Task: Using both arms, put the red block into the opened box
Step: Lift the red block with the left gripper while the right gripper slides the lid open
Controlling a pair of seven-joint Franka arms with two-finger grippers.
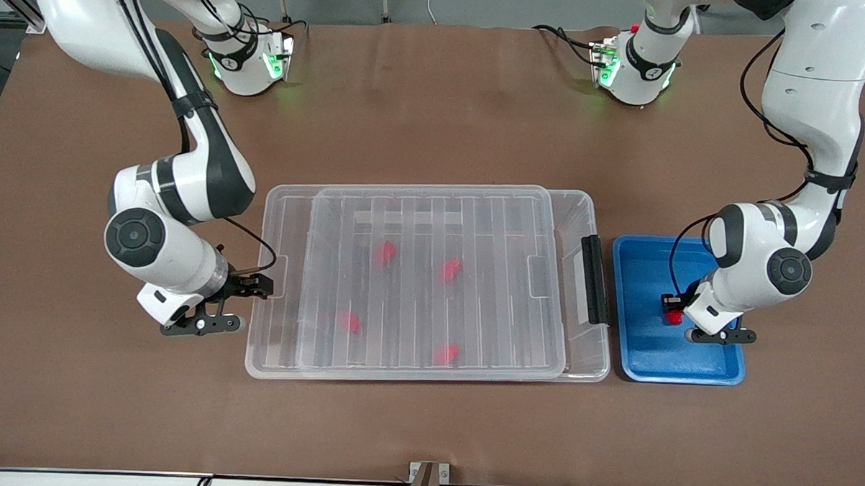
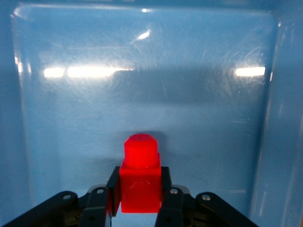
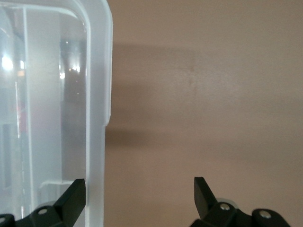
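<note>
A small red block (image 1: 674,318) (image 2: 139,170) sits between the fingers of my left gripper (image 1: 673,310) (image 2: 139,187), which is shut on it low inside the blue tray. The clear box (image 1: 267,338) (image 3: 97,94) lies mid-table, and its ribbed lid (image 1: 434,207) covers most of it. Its black handle (image 1: 594,279) is at the short end beside the tray. Several more red blocks (image 1: 385,252) show through the lid. My right gripper (image 1: 261,286) (image 3: 139,189) stands open at the box's short end toward the right arm, one finger over the rim and the other over the table.
The blue tray (image 1: 644,355) (image 2: 142,71) stands beside the box toward the left arm's end. Brown tabletop (image 1: 426,430) surrounds both containers. The two arm bases (image 1: 248,64) (image 1: 636,70) stand farthest from the front camera.
</note>
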